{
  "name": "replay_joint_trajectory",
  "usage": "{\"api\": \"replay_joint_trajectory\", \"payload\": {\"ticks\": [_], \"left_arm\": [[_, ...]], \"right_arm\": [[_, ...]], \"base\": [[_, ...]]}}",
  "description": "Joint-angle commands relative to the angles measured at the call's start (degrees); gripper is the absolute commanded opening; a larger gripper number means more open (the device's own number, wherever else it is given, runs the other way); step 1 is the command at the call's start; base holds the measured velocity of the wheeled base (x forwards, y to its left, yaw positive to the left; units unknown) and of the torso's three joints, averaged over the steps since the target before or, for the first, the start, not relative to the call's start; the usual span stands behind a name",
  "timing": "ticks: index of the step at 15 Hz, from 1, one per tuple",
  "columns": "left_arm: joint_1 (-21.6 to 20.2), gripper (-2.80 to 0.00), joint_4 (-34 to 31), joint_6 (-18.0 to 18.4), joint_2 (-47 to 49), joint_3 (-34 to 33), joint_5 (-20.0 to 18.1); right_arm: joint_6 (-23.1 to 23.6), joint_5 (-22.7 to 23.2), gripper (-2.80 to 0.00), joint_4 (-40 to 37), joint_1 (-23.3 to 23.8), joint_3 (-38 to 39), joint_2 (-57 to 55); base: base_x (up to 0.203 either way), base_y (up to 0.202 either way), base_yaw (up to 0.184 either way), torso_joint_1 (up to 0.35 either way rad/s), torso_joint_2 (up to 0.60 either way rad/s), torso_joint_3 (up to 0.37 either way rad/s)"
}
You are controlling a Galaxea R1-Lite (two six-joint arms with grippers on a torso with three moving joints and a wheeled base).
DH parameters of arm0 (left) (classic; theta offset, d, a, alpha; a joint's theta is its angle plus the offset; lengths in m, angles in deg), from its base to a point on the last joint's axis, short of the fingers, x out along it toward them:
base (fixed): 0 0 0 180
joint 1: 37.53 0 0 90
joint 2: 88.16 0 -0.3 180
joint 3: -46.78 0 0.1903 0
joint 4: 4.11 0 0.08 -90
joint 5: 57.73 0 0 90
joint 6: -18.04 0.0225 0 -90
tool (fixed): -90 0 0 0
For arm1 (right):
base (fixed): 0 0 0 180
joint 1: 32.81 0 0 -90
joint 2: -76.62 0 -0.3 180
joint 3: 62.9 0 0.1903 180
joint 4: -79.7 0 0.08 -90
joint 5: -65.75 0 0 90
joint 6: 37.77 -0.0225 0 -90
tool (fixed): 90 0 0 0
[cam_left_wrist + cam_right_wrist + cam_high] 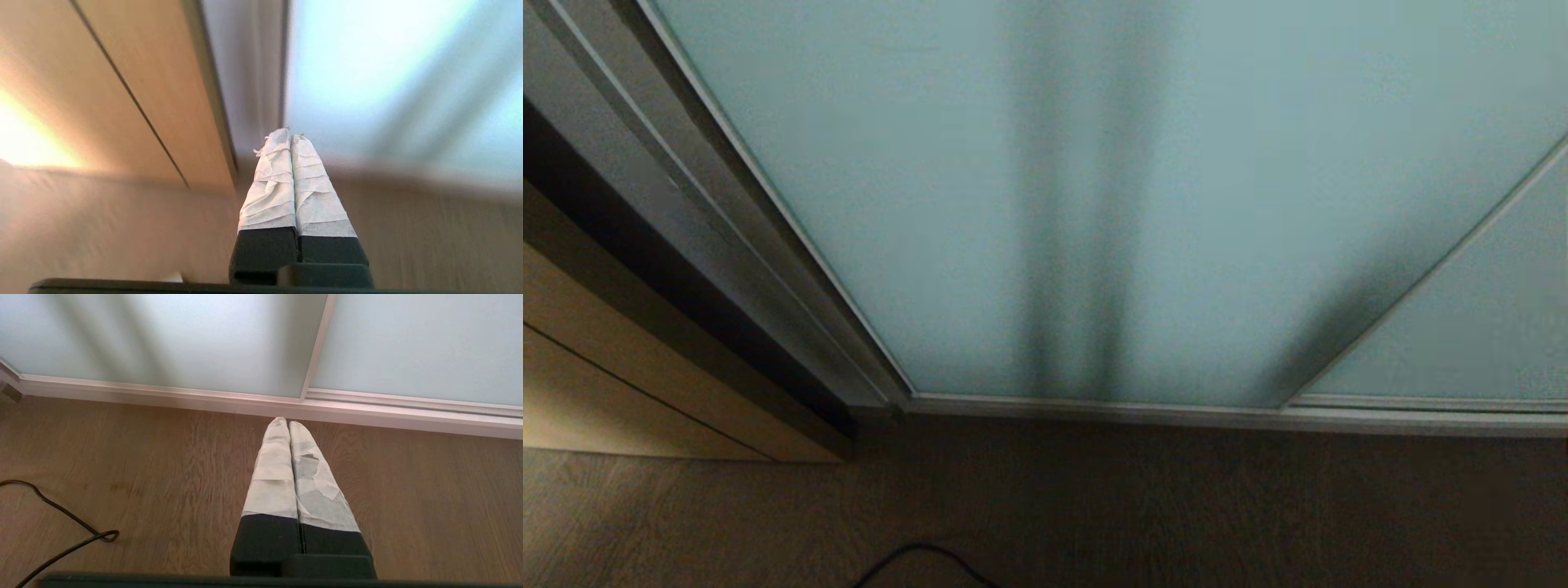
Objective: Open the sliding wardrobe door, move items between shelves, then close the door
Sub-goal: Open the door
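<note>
The sliding wardrobe door stands shut ahead of both pincers, its frame edge just beyond the left gripper, whose taped fingers are pressed together, holding nothing. The right gripper, likewise closed and holding nothing, hangs above the wooden floor near the door's bottom rail.

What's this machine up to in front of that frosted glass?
It faces a closed sliding wardrobe door and nothing is being handled yet. The left claw, shut and empty, points toward the door's frame edge beside a beige wooden panel. The right claw, also shut and empty, hangs over the wooden floor near a loose black cable.
</note>
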Motion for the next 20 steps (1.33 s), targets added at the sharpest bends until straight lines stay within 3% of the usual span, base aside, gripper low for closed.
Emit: {"api": "replay_joint_trajectory", "payload": {"ticks": [1,7,12,15,20], "left_arm": [[-0.1,-2.8,1.1,0.3,5.1,5.0,1.7],[-0.2,-2.8,25.3,0.4,26.4,13.5,12.3],[-0.1,-2.8,39.5,-0.8,39.8,21.2,14.0],[-0.2,-2.8,44.6,-0.8,46.4,26.7,14.0],[-0.1,-2.8,45.4,-1.1,52.2,31.2,13.7]], "right_arm": [[0.0,0.0,-2.8,0.0,0.0,0.0,0.0],[0.0,0.0,-2.8,0.0,0.0,0.0,0.0],[0.0,0.0,-2.8,0.0,0.0,0.0,-0.1],[-0.1,0.0,-2.8,0.0,0.0,0.0,0.0],[0.0,0.0,-2.8,0.0,0.0,0.0,-0.1]], "base": [[0.0,0.0,0.0,0.0,0.0,0.0],[0.0,0.0,0.0,0.0,0.0,0.0],[0.0,0.0,0.0,0.0,0.0,0.0],[0.0,0.0,0.0,0.0,0.0,0.0],[0.0,0.0,0.0,0.0,0.0,0.0]]}}
